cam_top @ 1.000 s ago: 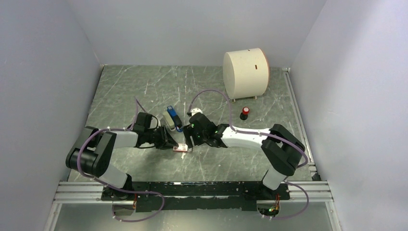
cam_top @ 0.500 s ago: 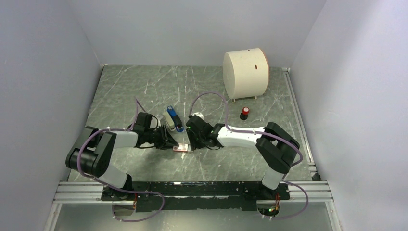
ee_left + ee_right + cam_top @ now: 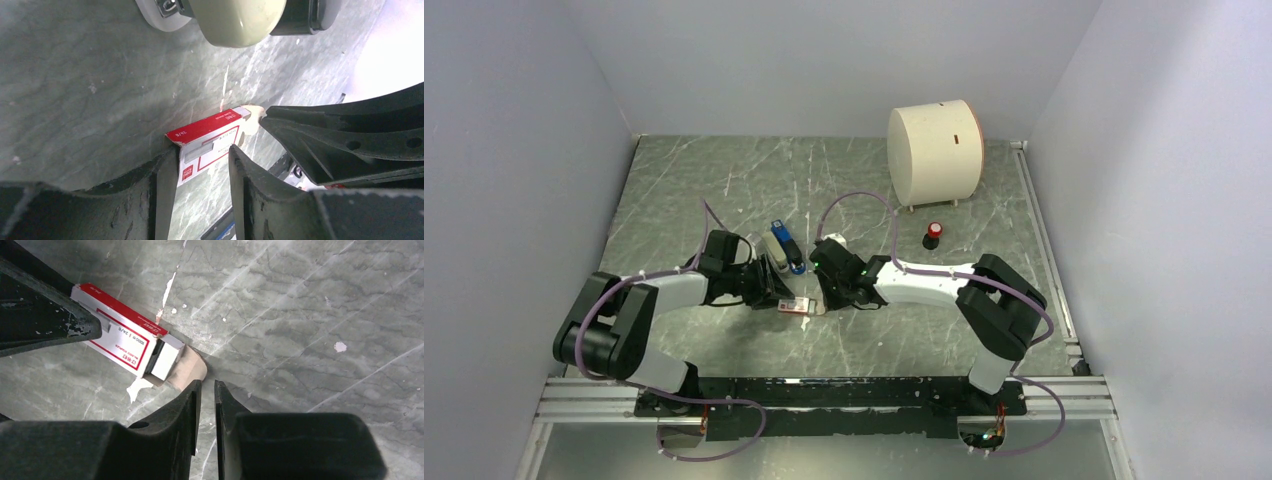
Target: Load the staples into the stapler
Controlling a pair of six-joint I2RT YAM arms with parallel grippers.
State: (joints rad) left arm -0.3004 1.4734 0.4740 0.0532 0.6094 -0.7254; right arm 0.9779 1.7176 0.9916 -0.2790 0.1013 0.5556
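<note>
1. Grey, marble-patterned tabletop (image 3: 724, 180) fills a booth with plain pale walls (image 3: 824, 60). Two robot arms are fixed at its near edge, and both reach inward to one spot.
2. A small red-and-white staple box (image 3: 796, 306) lies flat on the tabletop at that spot. It serves as the landmark for everything below.
3. The left hand (image 3: 200, 165) comes in from the left of the box. Its fingers are partly open at the closed end, one over the top, not gripping the box.
4. The box's open end faces the right hand (image 3: 205, 390). A white inner tray (image 3: 167, 357) sticks out slightly there, and a tan flap (image 3: 190, 371) is folded outward onto the tabletop.
5. The right hand's fingertips are at that open end, just beside the flap. They are drawn almost together with only a sliver between them, and nothing can be seen in that gap. The hand appears placed to catch the flap or tray and draw the staples out, though no staples are visible.
6. Just beyond the box, on its far side, lies the stapler (image 3: 786, 246), small and blue with grey parts. Neither hand touches it, so loading has not begun.
7. Farther back and to the right of the box stands a small red-and-black object (image 3: 934, 233).
8. Farthest from the box, near the back wall, sits a large cream cylinder (image 3: 934, 150) on its side.
</note>
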